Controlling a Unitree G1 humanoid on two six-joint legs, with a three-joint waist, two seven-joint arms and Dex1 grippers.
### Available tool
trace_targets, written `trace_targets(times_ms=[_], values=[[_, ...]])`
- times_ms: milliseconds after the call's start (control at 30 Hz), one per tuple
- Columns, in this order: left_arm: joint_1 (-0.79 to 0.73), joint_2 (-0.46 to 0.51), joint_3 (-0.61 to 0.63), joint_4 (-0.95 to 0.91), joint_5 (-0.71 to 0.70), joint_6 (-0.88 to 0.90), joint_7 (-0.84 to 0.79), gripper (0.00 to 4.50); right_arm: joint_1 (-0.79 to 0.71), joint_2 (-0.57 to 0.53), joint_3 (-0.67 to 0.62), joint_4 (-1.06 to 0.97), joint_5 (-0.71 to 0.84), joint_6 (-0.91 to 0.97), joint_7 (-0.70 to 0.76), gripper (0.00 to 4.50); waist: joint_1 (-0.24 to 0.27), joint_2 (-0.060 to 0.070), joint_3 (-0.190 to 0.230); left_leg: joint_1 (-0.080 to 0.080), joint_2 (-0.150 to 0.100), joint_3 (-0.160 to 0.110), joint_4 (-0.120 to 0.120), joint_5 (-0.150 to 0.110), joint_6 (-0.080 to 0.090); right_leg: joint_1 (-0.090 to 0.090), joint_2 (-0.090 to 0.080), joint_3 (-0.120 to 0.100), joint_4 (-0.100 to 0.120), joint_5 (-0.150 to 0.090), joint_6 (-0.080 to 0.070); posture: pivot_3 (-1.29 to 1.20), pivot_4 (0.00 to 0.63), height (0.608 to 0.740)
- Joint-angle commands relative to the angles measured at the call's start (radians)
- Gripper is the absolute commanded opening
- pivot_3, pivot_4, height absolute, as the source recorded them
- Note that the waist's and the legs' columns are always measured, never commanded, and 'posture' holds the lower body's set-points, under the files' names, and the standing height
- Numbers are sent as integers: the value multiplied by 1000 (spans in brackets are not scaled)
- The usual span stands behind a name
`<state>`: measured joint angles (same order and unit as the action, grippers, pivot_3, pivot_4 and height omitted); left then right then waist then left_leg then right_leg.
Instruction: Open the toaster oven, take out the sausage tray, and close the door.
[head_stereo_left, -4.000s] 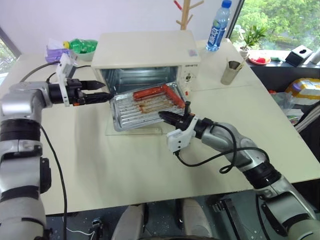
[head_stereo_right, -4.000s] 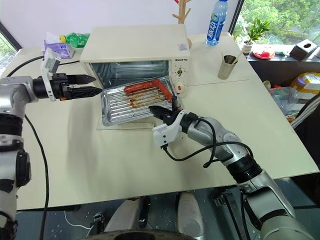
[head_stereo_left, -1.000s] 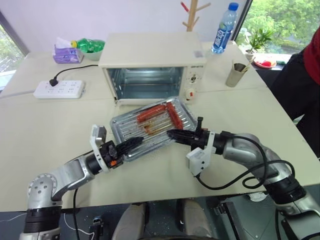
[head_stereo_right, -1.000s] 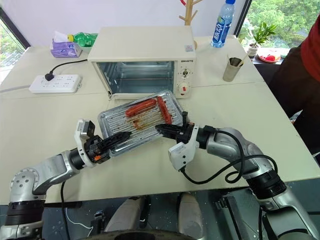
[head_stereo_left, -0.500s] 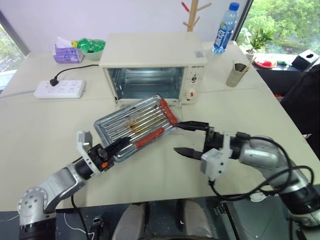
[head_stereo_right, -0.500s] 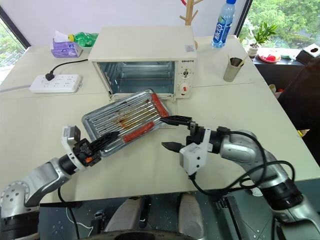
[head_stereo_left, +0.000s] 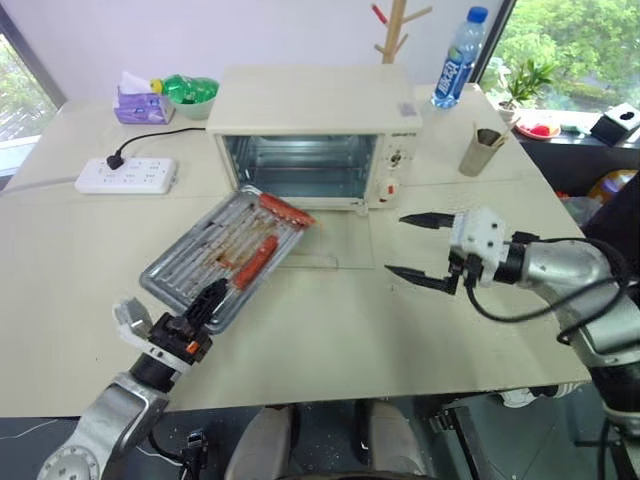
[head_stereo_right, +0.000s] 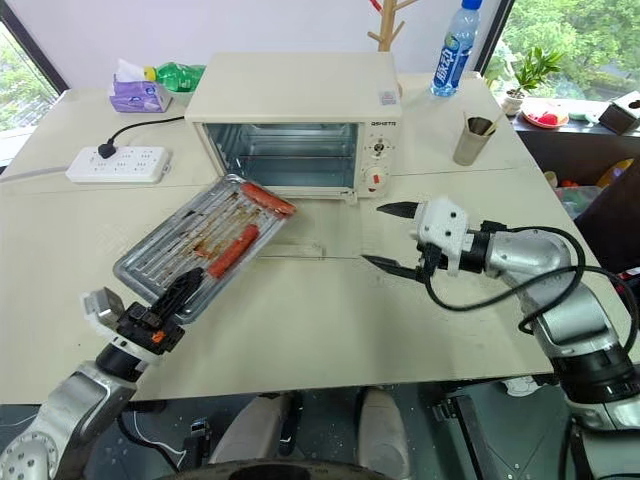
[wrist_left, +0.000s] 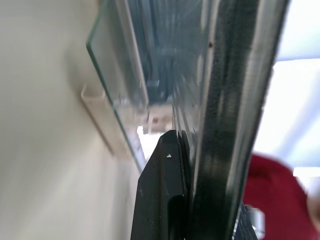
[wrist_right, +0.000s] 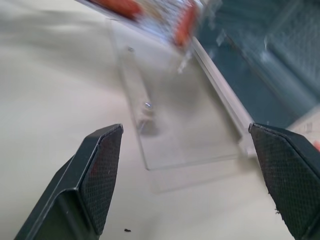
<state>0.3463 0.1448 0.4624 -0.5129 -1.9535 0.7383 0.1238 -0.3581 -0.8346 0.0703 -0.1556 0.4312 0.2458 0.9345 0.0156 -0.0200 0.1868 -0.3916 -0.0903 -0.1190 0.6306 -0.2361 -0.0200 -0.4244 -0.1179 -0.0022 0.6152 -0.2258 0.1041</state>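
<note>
The left end effector (head_stereo_left: 203, 310) is clamped on the near rim of the sausage tray (head_stereo_left: 220, 256), holding it tilted above the worktop (head_stereo_left: 330, 330), apparently so it can be carried clear of the toaster oven (head_stereo_left: 315, 135). Behind it, the door (head_stereo_left: 325, 245) lies folded down flat. The right end effector (head_stereo_left: 415, 247) hovers released, jaws wide, facing that door, probably ready to shut it.

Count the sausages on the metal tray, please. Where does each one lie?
2 can be seen. One sausage lies at the end of the sausage tray nearest the toaster oven; the other sausage lies near the tray's middle. The greasy ribs may hide more.
</note>
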Motion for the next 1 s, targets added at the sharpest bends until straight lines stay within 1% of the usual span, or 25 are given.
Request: trace_targets(times_ms=[33,233,267,333,367,400,433,467,533,867,1000], values=[[29,-20,44,-98,-19,-85,-4,0,-45,27,-8,57,2,55,16,4138,0,0,0,0,0,1,0,0,1,0,0,0,0,0,0,0,150,740],[103,-53,93,-138,-19,-185,-31,0,-115,92,7,201,-69,61,19,4138,-2,0,0,0,0,4,0,-2,3,0,0,0,-3,0,0,0,150,740],[114,-65,105,-139,-19,-203,-35,0,-124,104,13,225,-82,52,24,3900,-2,0,0,0,0,4,0,-2,3,0,0,0,-3,0,0,0,150,740],[138,-84,117,-143,-19,-230,-46,0,-137,127,21,268,-108,32,29,3324,-2,0,0,0,0,4,0,-2,4,0,0,0,-3,0,0,0,150,740],[149,-89,118,-145,-19,-239,-49,0,-140,136,27,287,-121,21,33,2809,-2,0,0,0,0,4,0,-2,4,0,0,0,-3,0,0,0,150,740],[157,-93,116,-147,-19,-246,-51,0,-141,143,31,304,-136,5,37,2157,-1,-1,0,0,0,4,0,-2,4,0,0,0,-3,0,0,0,150,740],[165,-97,113,-149,-19,-252,-55,0,-141,152,35,321,-149,-9,38,1711,0,-1,0,-1,0,4,0,-3,4,0,0,0,-3,0,0,0,150,740],[172,-97,110,-150,-19,-257,-56,0,-141,160,38,336,-158,-17,38,1132,0,-1,0,-1,0,4,0,-3,4,0,0,0,-3,0,0,0,150,740],[182,-97,102,-152,-19,-265,-55,0,-141,178,40,359,-174,-30,35,127,-1,-1,0,-1,-1,5,1,-3,4,0,0,0,-3,0,0,0,150,740],[194,-72,110,-176,-19,-308,-39,0,-132,288,67,434,-263,-111,-7,127,-2,-1,0,0,0,5,0,-3,4,0,1,0,-3,0,0,0,150,740],[185,-55,116,-173,-19,-319,-31,0,-146,326,69,426,-269,-98,-17,127,-3,-1,0,0,0,5,1,-3,4,0,1,0,-3,0,0,0,150,740]])
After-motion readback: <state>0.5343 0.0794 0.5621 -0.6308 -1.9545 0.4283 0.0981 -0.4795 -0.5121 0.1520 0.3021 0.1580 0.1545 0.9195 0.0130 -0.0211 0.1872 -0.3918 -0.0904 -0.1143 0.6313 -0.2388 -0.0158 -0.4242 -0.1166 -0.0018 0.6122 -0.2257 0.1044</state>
